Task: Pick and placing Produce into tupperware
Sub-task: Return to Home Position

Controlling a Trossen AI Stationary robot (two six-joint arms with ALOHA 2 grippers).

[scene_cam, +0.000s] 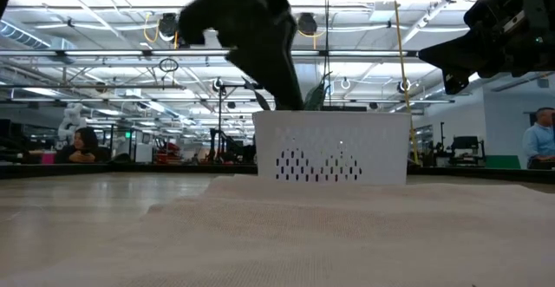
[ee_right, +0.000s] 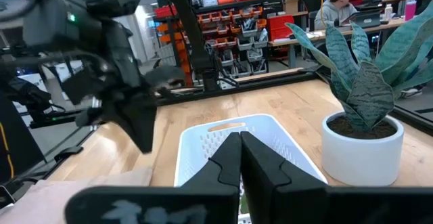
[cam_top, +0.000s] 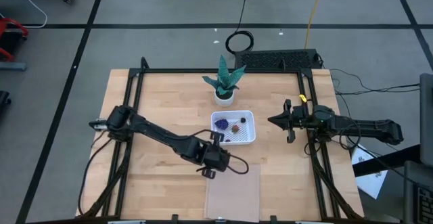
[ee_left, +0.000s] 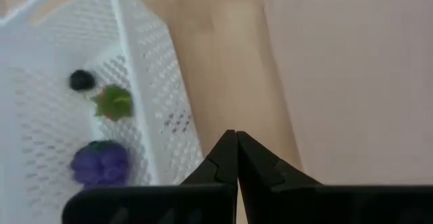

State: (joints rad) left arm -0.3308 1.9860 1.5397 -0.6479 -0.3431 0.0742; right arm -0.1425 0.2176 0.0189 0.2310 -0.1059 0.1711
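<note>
We see the left gripper (ee_left: 237,141) and right gripper (ee_right: 240,140) pressed together, and grapes (cam_top: 220,123) in the container (cam_top: 246,137) at the high frame's centre, hidden in the low view.

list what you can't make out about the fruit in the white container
High view: the produce is tiny blobs, kinds unreadable.
Low view: the tupperware wall hides it all.
Right wrist view: the shut right pincer covers most of the tupperware's inside.
</note>
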